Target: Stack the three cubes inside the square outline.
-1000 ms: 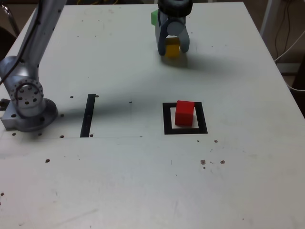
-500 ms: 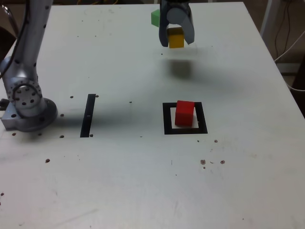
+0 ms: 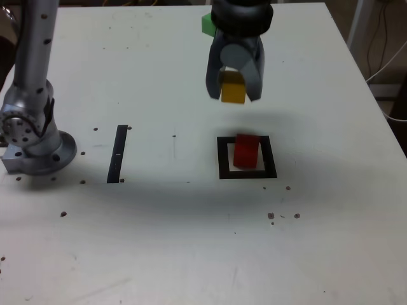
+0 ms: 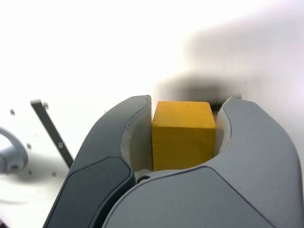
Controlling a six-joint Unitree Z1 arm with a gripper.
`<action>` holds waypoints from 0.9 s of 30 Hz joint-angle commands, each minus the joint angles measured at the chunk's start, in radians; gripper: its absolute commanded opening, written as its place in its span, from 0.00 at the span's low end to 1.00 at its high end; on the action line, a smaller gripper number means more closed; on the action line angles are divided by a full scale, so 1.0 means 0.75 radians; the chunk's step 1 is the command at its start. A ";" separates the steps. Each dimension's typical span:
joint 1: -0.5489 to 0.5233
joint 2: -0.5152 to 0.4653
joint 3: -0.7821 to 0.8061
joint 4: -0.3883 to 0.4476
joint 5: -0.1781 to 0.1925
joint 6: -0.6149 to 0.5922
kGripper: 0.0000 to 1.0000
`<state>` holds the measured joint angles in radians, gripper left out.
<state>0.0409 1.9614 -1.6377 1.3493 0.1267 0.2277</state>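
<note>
The gripper [image 3: 233,95] is clamped on the yellow cube [image 3: 233,88], upper centre of the exterior view. The red cube [image 3: 246,151] sits below.

White worktop [image 3: 159,241], scattered with small dark specks. Straight black strip [image 3: 117,154] lies flat on it, toward the exterior view's left. Beyond the edge at the exterior view's right: a pale cable [image 3: 388,115], hanging in a curve; dark cords [image 3: 377,47] behind, probably, view dim.
</note>
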 commanded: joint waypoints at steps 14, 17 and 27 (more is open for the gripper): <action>-0.256 -0.028 0.048 0.000 -0.077 -0.243 0.26; -0.259 -0.017 0.045 -0.015 -0.083 -0.253 0.26; -0.251 0.059 -0.010 -0.044 -0.085 -0.251 0.26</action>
<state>-0.1520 1.9915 -1.6348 1.3176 0.0626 0.0383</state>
